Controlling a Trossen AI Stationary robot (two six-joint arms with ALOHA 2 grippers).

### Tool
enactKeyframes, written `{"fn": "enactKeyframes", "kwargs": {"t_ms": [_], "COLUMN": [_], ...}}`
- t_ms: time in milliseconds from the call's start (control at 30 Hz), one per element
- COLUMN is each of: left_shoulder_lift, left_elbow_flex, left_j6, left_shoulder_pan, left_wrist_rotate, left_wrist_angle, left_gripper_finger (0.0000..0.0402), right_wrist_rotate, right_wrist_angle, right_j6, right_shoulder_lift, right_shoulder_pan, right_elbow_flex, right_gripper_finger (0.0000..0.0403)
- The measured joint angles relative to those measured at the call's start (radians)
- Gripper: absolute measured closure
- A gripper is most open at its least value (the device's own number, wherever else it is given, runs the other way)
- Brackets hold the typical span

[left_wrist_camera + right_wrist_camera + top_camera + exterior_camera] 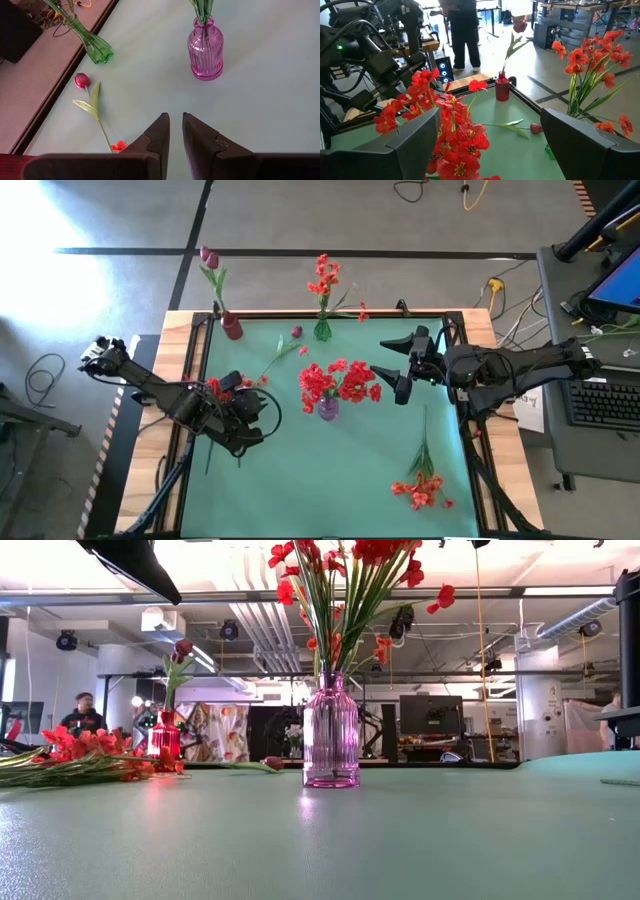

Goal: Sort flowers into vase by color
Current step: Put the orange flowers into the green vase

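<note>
1. Fingers on the left gripper (243, 442) are sitting nearly together with only a slim gap showing in the left wrist view; whether they are pinching a stem, I cannot tell.
2. Fingers on the right gripper (397, 367) are standing wide apart, gripping nothing, hovering just right of the purple vase (328, 409).
3. Red flowers (338, 380) are standing bunched in the purple vase near mid-table; its ribbed body is showing in the left wrist view (205, 50) and the low view (331, 735).
4. More red blooms (214, 388) are sitting right at the left arm's wrist, a thin green stem running down past the gripper.
5. One dark tulip (297, 333) is lying flat on the green mat (330, 480), between the red vase and the green vase; same tulip in the left wrist view (82, 80).
6. Red vase (231, 327) at the far left corner is holding a single dark tulip (208, 257).
7. Green vase (322, 330) at the far edge is holding orange-red sprays (324, 277).
8. Loose red spray (424, 488) is lying on the mat near the right front.
9. Person (462, 30) is standing beyond the table.
</note>
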Motion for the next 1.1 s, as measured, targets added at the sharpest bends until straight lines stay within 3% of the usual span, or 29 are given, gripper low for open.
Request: {"fn": "enactKeyframes", "kwargs": {"t_ms": [1100], "left_shoulder_lift": [0.000], "left_elbow_flex": [0.000], "left_j6": [0.000], "left_shoulder_pan": [0.000], "left_wrist_rotate": [0.000], "left_wrist_angle": [0.005], "left_gripper_finger": [0.0363], "right_wrist_rotate": [0.037], "right_wrist_angle": [0.018], "right_j6": [-0.027], "right_shoulder_lift": [0.000], "right_shoulder_pan": [0.000], "right_elbow_flex": [0.000], "right_gripper_finger": [0.0067]}}
